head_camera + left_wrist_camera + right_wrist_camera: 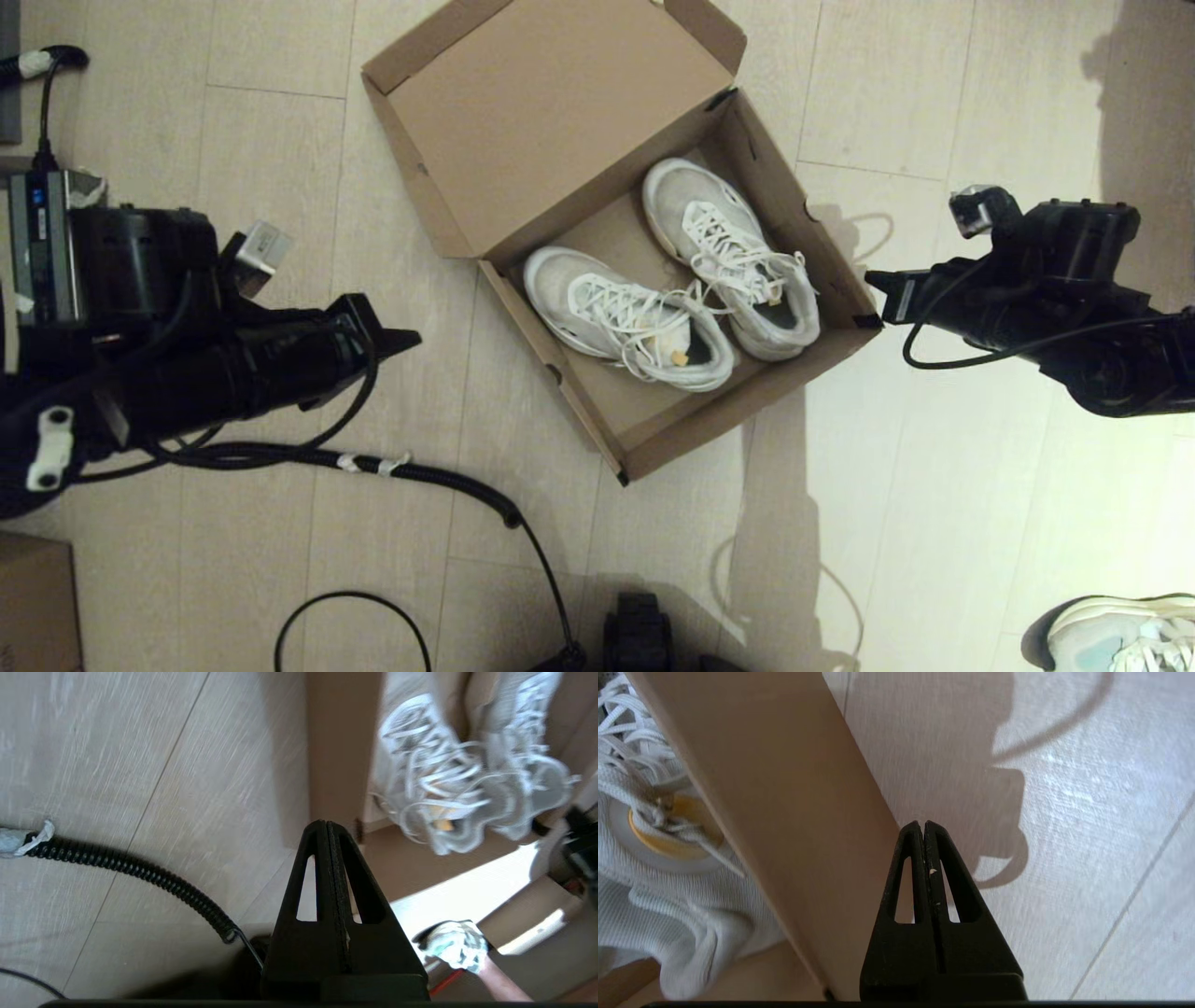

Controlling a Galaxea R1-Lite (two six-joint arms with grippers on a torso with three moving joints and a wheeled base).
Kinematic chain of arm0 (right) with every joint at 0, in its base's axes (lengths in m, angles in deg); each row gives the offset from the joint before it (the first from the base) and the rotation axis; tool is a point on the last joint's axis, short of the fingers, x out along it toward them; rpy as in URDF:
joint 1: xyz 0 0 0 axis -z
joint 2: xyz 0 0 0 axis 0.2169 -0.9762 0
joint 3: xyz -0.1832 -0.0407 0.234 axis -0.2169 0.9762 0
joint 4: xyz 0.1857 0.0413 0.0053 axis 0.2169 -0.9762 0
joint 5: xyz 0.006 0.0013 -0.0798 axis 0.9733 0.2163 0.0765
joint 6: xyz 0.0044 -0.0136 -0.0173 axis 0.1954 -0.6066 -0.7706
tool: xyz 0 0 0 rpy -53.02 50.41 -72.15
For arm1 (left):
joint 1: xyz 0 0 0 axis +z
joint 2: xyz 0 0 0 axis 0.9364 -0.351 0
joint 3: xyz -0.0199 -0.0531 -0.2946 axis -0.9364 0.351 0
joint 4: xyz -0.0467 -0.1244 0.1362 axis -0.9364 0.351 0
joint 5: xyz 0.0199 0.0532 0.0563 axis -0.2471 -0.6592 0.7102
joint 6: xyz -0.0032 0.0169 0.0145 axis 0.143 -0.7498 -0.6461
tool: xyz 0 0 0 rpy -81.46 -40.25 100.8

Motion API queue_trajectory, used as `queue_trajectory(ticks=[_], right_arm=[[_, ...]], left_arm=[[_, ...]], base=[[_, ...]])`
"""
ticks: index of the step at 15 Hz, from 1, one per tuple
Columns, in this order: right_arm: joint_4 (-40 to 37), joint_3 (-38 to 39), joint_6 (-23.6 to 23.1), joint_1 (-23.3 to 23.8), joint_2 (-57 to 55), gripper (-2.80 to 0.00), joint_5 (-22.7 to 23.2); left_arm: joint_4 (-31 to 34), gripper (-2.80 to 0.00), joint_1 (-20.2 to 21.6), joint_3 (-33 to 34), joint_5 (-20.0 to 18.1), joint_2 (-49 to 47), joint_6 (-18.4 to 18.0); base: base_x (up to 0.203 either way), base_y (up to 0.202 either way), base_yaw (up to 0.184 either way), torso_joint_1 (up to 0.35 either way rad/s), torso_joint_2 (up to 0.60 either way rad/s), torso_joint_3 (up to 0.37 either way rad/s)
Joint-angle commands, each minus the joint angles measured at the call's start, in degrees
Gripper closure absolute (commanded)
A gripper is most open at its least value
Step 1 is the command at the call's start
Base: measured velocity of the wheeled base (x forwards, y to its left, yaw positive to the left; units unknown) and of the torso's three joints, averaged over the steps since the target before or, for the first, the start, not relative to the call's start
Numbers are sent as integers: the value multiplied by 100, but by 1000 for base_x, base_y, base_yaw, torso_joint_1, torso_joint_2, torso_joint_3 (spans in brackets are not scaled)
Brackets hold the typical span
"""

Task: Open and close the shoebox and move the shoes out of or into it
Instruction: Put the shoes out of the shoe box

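Note:
The brown shoebox (653, 420) lies open on the floor, its hinged lid (551, 103) folded back away from me. Both white mesh shoes sit inside side by side, one (625, 315) nearer my left, the other (733, 257) nearer my right. My left gripper (406, 341) hovers left of the box, shut on nothing (325, 823). My right gripper (878, 280) hangs just outside the box's right wall (784, 812), also shut and empty (922, 823). The shoes show in the left wrist view (430, 779) and one in the right wrist view (654, 858).
A black coiled cable (420, 471) runs across the floor in front of the left arm. A bluish-grey sneaker (1120, 635) lies at the near right corner. A smaller brown carton (33, 602) stands at the near left. A person's foot in that sneaker (455, 945) shows in the left wrist view.

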Motion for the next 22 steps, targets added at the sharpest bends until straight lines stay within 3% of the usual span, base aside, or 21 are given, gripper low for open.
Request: queue_trajectory(ticks=[1, 6, 11, 18, 22], right_arm=[[18, -75, -45, -67, -141, 0, 11], [18, -12, -68, -253, -130, 0, 7], [31, 280, -117, -402, 39, 0, -1], [114, 1459, -364, -722, 607, 0, 7], [643, 2108, -432, -908, 677, 0, -25]], left_arm=[[-131, 0, -49, 185, 33, -337, 22], [-1050, 0, -318, -159, 563, -1880, 2], [-1394, 0, -495, -1740, 828, -2988, -13], [-898, 0, -352, -3435, 853, -3432, -25], [-263, 0, -224, -4815, 831, -3800, -18]], base=[[0, 0, 0, 0, 0, 0], [0, 0, 0, 0, 0, 0], [0, 0, 0, 0, 0, 0], [0, 0, 0, 0, 0, 0], [0, 0, 0, 0, 0, 0]])
